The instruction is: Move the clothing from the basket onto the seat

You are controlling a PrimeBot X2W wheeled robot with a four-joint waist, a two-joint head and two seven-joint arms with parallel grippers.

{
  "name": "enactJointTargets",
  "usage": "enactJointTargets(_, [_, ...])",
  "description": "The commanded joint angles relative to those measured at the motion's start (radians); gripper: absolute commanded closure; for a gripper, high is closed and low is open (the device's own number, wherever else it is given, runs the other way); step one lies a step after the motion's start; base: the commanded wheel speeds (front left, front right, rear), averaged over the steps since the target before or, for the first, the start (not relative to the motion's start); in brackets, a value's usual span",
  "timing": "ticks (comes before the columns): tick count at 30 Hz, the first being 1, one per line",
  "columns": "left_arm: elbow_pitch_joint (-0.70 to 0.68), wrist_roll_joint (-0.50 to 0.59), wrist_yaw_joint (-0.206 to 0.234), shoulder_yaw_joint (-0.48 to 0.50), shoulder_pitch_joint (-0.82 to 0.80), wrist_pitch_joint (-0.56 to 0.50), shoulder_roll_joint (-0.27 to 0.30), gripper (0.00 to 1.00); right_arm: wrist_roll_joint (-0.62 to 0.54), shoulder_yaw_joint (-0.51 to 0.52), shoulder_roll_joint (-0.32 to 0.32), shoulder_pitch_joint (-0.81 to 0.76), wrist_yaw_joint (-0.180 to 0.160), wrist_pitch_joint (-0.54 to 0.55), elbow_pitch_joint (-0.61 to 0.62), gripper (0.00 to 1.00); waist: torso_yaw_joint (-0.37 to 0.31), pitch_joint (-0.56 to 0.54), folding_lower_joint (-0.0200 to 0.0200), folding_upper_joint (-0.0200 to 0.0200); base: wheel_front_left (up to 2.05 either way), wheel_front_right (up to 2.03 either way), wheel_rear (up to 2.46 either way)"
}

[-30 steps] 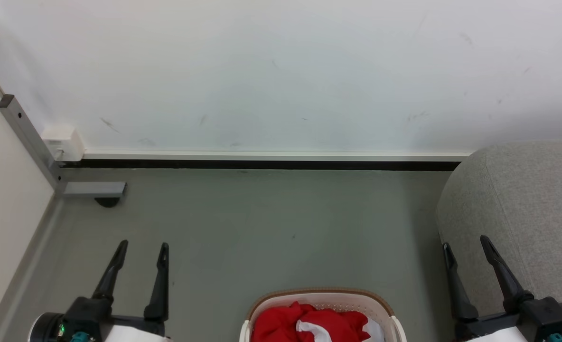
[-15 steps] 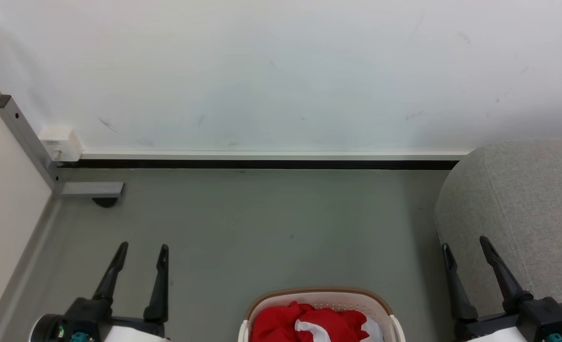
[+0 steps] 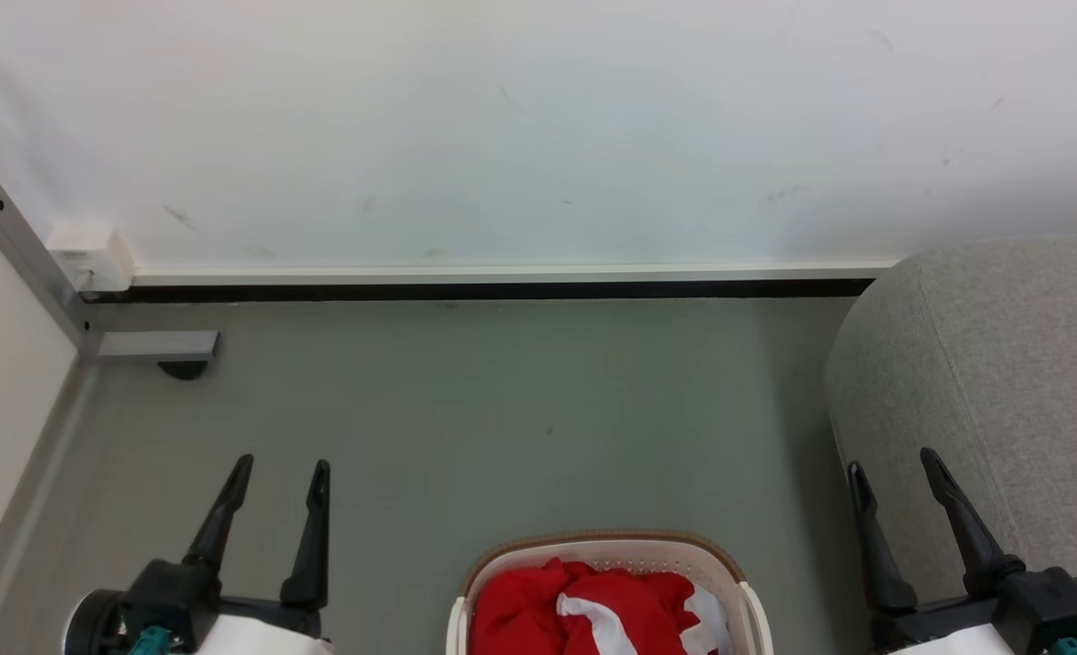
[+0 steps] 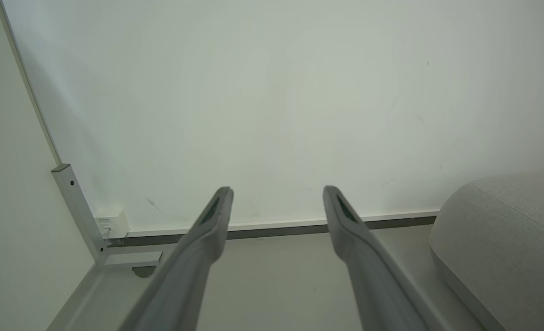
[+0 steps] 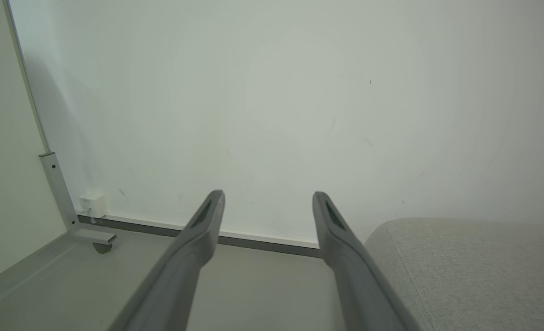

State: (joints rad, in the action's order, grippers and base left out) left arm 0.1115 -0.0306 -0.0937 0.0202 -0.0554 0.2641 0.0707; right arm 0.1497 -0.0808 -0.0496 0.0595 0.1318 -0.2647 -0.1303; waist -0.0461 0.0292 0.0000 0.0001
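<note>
Evidently the soft red-and-white clothing (image 3: pixel 538 609) is lying in the cream perforated plastic basket (image 3: pixel 593 539) at six o'clock. The left claw (image 3: pixel 282 464) and right claw (image 3: pixel 891 461) are hovering spread and empty, flanking it, likely readying a reach.

Our head camera has dipped (a slight tilt). We now see more of the basket (image 3: pixel 602 539) and the clothing (image 3: pixel 520 609) inside it.

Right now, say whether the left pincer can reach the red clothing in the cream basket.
Probably yes: the open left pincer hangs left of the cream perforated plastic basket, whose red fabric clothing lies uncovered.
</note>
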Motion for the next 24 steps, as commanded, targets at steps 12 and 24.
enactJointTargets(12, [-0.03,-0.022,-0.027,-0.018,-0.082,0.0,0.021,0.0,-0.022,0.005,-0.001,0.065,-0.002,0.001,0.039,0.0,-0.037,0.156,0.0,-0.0001,0.0,0.0,0.0])
enactJointTargets(24, [0.017,-0.024,-0.036,-0.123,-0.201,0.001,0.072,0.0,-0.018,0.038,-0.001,0.145,-0.002,0.001,0.074,0.0,-0.096,0.33,0.0,-0.0001,0.0,0.0,0.0])
